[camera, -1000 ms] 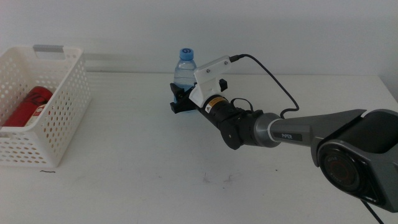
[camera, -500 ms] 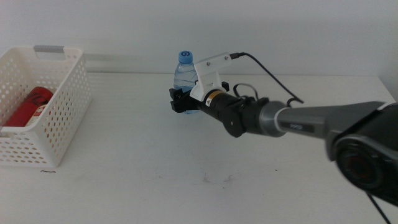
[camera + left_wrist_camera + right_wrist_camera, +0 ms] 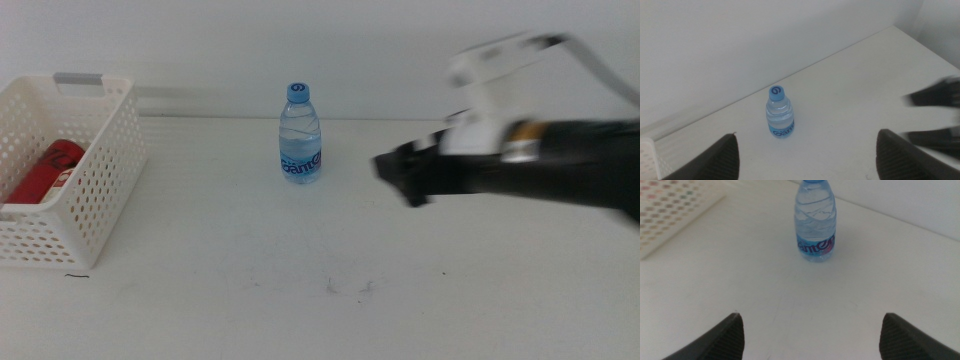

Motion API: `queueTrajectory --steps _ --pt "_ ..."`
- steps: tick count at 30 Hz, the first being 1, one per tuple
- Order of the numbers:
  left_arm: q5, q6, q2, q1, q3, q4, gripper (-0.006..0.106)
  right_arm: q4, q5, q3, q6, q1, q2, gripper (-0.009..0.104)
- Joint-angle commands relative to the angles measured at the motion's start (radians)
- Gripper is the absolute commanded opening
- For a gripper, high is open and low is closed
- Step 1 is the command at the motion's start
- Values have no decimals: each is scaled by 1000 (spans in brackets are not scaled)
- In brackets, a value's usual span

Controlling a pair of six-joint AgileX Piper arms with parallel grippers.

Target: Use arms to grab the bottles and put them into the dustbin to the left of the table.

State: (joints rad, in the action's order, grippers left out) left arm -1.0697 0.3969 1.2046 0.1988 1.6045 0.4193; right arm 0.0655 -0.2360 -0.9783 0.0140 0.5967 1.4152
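Clear water bottle (image 3: pixel 300 135) upright on white desk (image 3: pixel 300 250), untouched. Right pincer (image 3: pixel 400 178) blurred, well right of bottle, jaws spread, empty. Left pincer (image 3: pixel 805 150) above desk, spread, empty. Red can (image 3: pixel 42 170) inside white basket (image 3: pixel 95 190) at left.

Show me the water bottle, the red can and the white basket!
water bottle (image 3: pixel 300 160), middle view, on its blue label.
red can (image 3: pixel 42 172), middle view, on its side.
white basket (image 3: pixel 108 170), middle view, on its perforated wall.
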Motion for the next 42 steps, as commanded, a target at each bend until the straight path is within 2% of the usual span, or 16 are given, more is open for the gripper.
queueTrajectory --steps 1,4,7,24,28,30,32,34,36,39,42 --pt "15 -3 -4 2 -1 -1 94 -13 -170 24 12 2 -181 75" --pt "15 -3 -4 2 -1 0 94 -37 -302 18 12 2 -328 75" --pt "15 -3 -4 2 -1 -9 94 -42 -370 18 14 2 -403 75" --pt "20 -3 -4 2 2 -12 94 -51 -364 18 10 2 -454 75" --pt "54 -5 -7 16 -31 -49 94 -51 -364 18 10 2 -454 75" --pt "176 -12 -34 63 -114 -127 94 -51 -364 18 10 2 -454 75" --pt "369 -91 -84 147 -264 -248 94 -51 -364 18 10 2 -454 75" --pt "609 -282 -147 239 -462 -419 94 -51 -364 18 10 2 -454 75" --pt "886 -442 -192 299 -671 -552 94 -51 -364 18 10 2 -454 75" --pt "1307 -576 -198 310 -976 -574 94 -51 -364 18 10 2 -454 75" --pt "1526 -586 -131 310 -1180 -486 94 -51 -364 18 10 2 -454 75"
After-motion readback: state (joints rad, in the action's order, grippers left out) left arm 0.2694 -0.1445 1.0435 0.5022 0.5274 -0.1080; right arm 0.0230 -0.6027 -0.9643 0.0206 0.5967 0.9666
